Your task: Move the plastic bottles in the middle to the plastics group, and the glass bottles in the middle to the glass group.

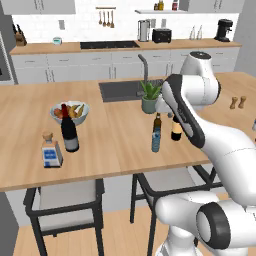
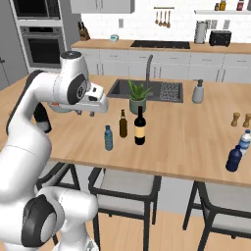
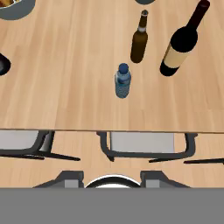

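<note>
Dark finger tips of the gripper (image 2: 84, 113) sit apart, holding nothing — the hand hangs in the air above the wooden counter (image 1: 30, 150), up beside the arm's white elbow. Looking down from the hand, the small blue plastic bottle (image 3: 123, 81) stands upright near the counter's front edge, closest to the gripper. Just beyond it stands the slim brown bottle (image 3: 140, 38), and beside that the dark wine bottle with the yellowish label (image 3: 182, 41), both upright and apart from each other. Behind this trio a potted plant (image 2: 138, 97) stands at the edge of the sink (image 2: 166, 91).

Off to the left end of the counter — well apart from the middle three — the grey-labelled wine bottle (image 1: 69, 129) stands with the squat clear bottle with a blue label (image 1: 50, 150) near it, in front of a fruit bowl (image 1: 70, 112). At the far right end, two blue plastic bottles (image 2: 238, 152) stand close together near the counter's front edge. Three stools (image 2: 125, 188) are tucked below the counter.
</note>
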Robot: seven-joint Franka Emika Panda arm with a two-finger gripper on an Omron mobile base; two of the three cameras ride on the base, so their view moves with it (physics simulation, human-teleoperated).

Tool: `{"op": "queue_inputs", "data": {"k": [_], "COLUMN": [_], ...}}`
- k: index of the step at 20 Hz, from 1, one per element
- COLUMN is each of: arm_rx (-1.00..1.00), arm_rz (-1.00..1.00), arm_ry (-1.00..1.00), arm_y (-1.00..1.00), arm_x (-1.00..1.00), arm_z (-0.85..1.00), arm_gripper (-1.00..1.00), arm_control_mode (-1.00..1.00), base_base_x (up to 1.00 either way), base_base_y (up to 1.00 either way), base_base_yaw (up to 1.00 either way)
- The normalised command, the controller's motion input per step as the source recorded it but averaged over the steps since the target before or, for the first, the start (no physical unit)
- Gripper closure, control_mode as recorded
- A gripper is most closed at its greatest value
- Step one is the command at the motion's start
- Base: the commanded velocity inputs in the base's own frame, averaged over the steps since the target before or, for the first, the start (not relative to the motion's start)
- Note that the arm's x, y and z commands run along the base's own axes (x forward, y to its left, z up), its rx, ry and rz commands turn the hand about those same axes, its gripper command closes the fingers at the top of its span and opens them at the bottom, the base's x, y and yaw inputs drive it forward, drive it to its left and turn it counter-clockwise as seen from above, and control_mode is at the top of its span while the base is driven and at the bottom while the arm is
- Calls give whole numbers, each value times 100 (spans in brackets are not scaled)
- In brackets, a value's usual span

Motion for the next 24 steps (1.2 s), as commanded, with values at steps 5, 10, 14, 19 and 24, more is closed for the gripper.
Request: {"op": "queue_inputs", "data": {"k": [5,10,14,19,24], "arm_rx": [0,16,17,15,11], "arm_rz": [3,72,100,99,82], "arm_ry": [-1,-6,-12,-27,-40], "arm_y": [-10,-35,-16,-23,-39], "arm_x": [-15,-45,-41,-7,-1], "arm_z": [-11,-17,-12,-24,-29], "arm_gripper": [-100,-100,-100,-100,-100], "arm_control_mode": [-100,-100,-100,-100,-100], "base_base_x": [0,0,0,0,0], "base_base_y": [0,0,0,0,0], "base_base_yaw": [0,0,0,0,0]}}
